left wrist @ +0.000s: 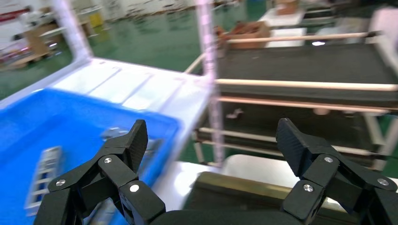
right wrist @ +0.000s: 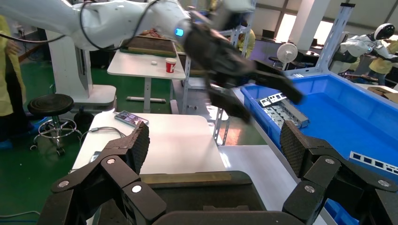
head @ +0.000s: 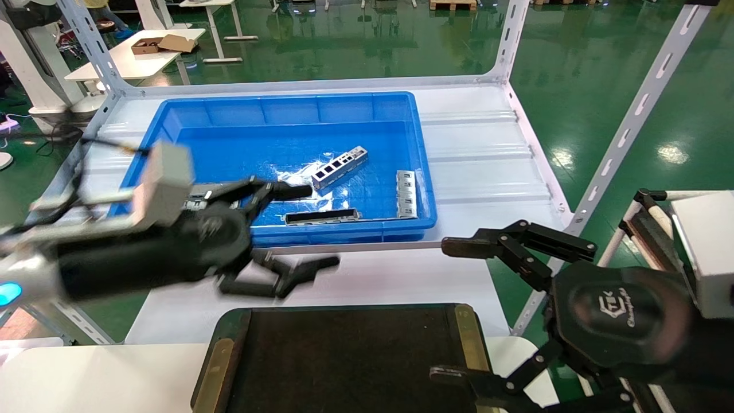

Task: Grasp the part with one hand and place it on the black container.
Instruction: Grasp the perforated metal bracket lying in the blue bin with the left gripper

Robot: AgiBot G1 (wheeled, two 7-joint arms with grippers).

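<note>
The part is a slim silver-grey strip with small cutouts. It lies inside the blue crate along its right wall, and also shows in the left wrist view. My left gripper is open and empty above the crate's front edge, left of the part; it shows the same in its own view. The black container lies at the near edge, and shows in the right wrist view. My right gripper is open and empty over the container's right edge, as in its own view.
The crate also holds a wider silver piece with cutouts and a dark slotted bar. White shelf uprights stand around the crate. A rack stands at the far right.
</note>
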